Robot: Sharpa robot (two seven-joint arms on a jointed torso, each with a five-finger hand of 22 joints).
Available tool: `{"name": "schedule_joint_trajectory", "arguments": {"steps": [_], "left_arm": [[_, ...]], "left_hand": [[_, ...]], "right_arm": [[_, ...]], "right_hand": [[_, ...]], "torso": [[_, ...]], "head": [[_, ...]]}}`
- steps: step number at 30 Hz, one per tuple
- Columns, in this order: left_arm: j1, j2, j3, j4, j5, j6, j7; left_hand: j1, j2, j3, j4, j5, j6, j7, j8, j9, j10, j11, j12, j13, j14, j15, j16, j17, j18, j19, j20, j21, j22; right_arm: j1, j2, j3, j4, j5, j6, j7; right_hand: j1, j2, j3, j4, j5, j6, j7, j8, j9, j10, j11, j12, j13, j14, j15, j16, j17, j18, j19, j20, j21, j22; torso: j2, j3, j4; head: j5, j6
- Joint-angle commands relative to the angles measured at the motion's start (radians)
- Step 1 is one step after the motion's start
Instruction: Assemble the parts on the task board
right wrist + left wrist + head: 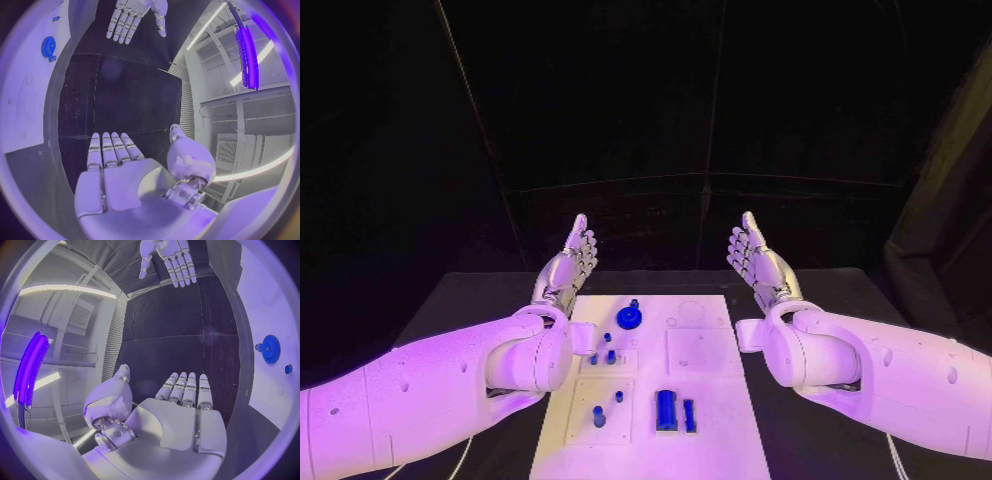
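Blue parts (666, 410) between empty hands (570, 252)

Two bulky white arms with rounded shells, the left arm (430, 385) and right arm (891, 370), end in slim silver segmented hands, the left hand (568, 262) and right hand (759, 258); behind the fingers (187, 390), thin pale cables perhaps trail below.

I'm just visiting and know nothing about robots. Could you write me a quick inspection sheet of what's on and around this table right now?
Surface: black table, with a white task board lying in the middle.
Job's things: a round blue gear near the board's far end; small blue pegs mid-board; two taller blue blocks nearer the robot.
Clutter: nothing seen.
Hands: left hand and right hand are raised either side of the board's far end, fingers straight, holding nothing.
Cables: thin white cables hang under the arms.
Surroundings: dark curtain behind the table.
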State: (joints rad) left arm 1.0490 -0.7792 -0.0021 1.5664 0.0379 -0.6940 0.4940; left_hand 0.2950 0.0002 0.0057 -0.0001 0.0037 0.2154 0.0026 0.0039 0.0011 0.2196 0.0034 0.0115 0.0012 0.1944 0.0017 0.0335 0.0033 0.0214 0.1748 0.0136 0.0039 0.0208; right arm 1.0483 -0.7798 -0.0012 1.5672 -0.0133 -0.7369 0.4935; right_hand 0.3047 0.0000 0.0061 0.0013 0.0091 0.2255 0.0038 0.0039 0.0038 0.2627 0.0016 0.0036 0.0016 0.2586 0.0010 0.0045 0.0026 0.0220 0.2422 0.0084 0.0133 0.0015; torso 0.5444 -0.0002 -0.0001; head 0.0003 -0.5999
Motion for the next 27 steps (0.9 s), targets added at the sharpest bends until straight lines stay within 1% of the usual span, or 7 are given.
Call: {"name": "schedule_joint_trajectory", "arguments": {"steps": [1, 15, 16, 20, 21, 24, 27], "left_arm": [[0.001, -0.001, 0.002, 0.004, -0.038, -0.076, 0.026], [0.001, -0.001, 0.002, 0.004, -0.038, -0.076, 0.026], [0.001, -0.001, 0.002, 0.004, -0.038, -0.076, 0.026], [0.001, -0.001, 0.002, 0.004, -0.038, -0.076, 0.026], [0.001, -0.001, 0.002, 0.004, -0.038, -0.076, 0.026], [0.001, -0.001, 0.002, 0.004, -0.038, -0.076, 0.026], [0.001, -0.001, 0.002, 0.004, -0.038, -0.076, 0.026]], "left_hand": [[-0.097, 0.000, -0.006, 0.000, -0.004, -0.071, -0.003, -0.004, -0.001, -0.072, -0.003, -0.012, -0.001, -0.063, -0.002, -0.034, -0.003, -0.021, -0.058, -0.014, -0.004, -0.021], [-0.180, 0.000, -0.006, 0.000, -0.004, -0.131, -0.003, -0.004, -0.001, -0.132, -0.003, -0.012, -0.001, -0.117, -0.002, -0.034, -0.003, -0.021, -0.104, -0.014, -0.004, -0.021], [-0.183, 0.000, -0.006, 0.000, -0.004, -0.132, -0.003, -0.004, -0.001, -0.136, -0.003, -0.012, -0.001, -0.118, -0.002, -0.034, -0.003, -0.021, -0.175, -0.014, -0.004, -0.021], [-0.199, 0.000, -0.006, 0.000, -0.004, -0.143, -0.003, -0.004, -0.001, -0.147, -0.003, -0.012, -0.001, -0.194, -0.002, -0.034, -0.003, -0.021, -0.175, -0.014, -0.004, -0.021], [-0.201, 0.000, -0.006, 0.000, -0.004, -0.215, -0.003, -0.004, -0.001, -0.149, -0.003, -0.012, -0.001, -0.194, -0.002, -0.034, -0.003, -0.021, -0.175, -0.014, -0.004, -0.021], [-0.210, 0.000, -0.006, 0.000, -0.004, -0.215, -0.003, -0.004, -0.001, -0.220, -0.003, -0.012, -0.001, -0.194, -0.002, -0.034, -0.003, -0.021, -0.175, -0.014, -0.004, -0.021], [-0.295, 0.000, -0.006, 0.000, -0.004, -0.215, -0.003, -0.004, -0.001, -0.220, -0.003, -0.012, -0.001, -0.194, -0.002, -0.034, -0.003, -0.021, -0.175, -0.014, -0.004, -0.021]], "right_arm": [[0.002, 0.000, 0.001, 0.003, 0.013, -0.033, 0.026], [0.002, 0.000, 0.001, 0.003, 0.013, -0.033, 0.026], [0.002, 0.000, 0.001, 0.003, 0.013, -0.033, 0.026], [0.002, 0.000, 0.001, 0.003, 0.013, -0.033, 0.026], [0.002, 0.000, 0.001, 0.003, 0.013, -0.033, 0.026], [0.002, 0.000, 0.001, 0.003, 0.013, -0.033, 0.026], [0.002, 0.000, 0.001, 0.003, 0.013, -0.033, 0.026]], "right_hand": [[-0.099, 0.000, -0.006, -0.001, -0.009, -0.074, -0.004, -0.004, -0.004, -0.086, -0.002, -0.004, -0.002, -0.084, -0.001, -0.004, -0.003, -0.022, -0.079, -0.008, -0.013, -0.001], [-0.185, 0.000, -0.006, -0.001, -0.009, -0.136, -0.004, -0.004, -0.004, -0.160, -0.002, -0.004, -0.002, -0.157, -0.001, -0.004, -0.003, -0.022, -0.146, -0.008, -0.013, -0.001], [-0.187, 0.000, -0.006, -0.001, -0.009, -0.138, -0.004, -0.004, -0.004, -0.162, -0.002, -0.004, -0.002, -0.162, -0.001, -0.004, -0.003, -0.022, -0.150, -0.008, -0.013, -0.001], [-0.305, 0.000, -0.006, -0.001, -0.009, -0.226, -0.004, -0.004, -0.004, -0.263, -0.002, -0.004, -0.002, -0.259, -0.001, -0.004, -0.003, -0.022, -0.242, -0.008, -0.013, -0.001], [-0.305, 0.000, -0.006, -0.001, -0.009, -0.226, -0.004, -0.004, -0.004, -0.263, -0.002, -0.004, -0.002, -0.259, -0.001, -0.004, -0.003, -0.022, -0.242, -0.008, -0.013, -0.001], [-0.305, 0.000, -0.006, -0.001, -0.009, -0.226, -0.004, -0.004, -0.004, -0.263, -0.002, -0.004, -0.002, -0.259, -0.001, -0.004, -0.003, -0.022, -0.242, -0.008, -0.013, -0.001], [-0.305, 0.000, -0.006, -0.001, -0.009, -0.226, -0.004, -0.004, -0.004, -0.263, -0.002, -0.004, -0.002, -0.259, -0.001, -0.004, -0.003, -0.022, -0.242, -0.008, -0.013, -0.001]], "torso": [[0.000, 0.0002, 0.0001], [0.000, 0.0002, 0.0001], [0.000, 0.0002, 0.0001], [0.000, 0.0002, 0.0001], [0.000, 0.0002, 0.0001], [0.000, 0.0002, 0.0001], [0.000, 0.0002, 0.0001]], "head": [[0.000, 0.000], [0.000, 0.000], [0.000, 0.000], [0.000, 0.000], [0.000, 0.000], [0.000, 0.000], [0.000, 0.000]]}}
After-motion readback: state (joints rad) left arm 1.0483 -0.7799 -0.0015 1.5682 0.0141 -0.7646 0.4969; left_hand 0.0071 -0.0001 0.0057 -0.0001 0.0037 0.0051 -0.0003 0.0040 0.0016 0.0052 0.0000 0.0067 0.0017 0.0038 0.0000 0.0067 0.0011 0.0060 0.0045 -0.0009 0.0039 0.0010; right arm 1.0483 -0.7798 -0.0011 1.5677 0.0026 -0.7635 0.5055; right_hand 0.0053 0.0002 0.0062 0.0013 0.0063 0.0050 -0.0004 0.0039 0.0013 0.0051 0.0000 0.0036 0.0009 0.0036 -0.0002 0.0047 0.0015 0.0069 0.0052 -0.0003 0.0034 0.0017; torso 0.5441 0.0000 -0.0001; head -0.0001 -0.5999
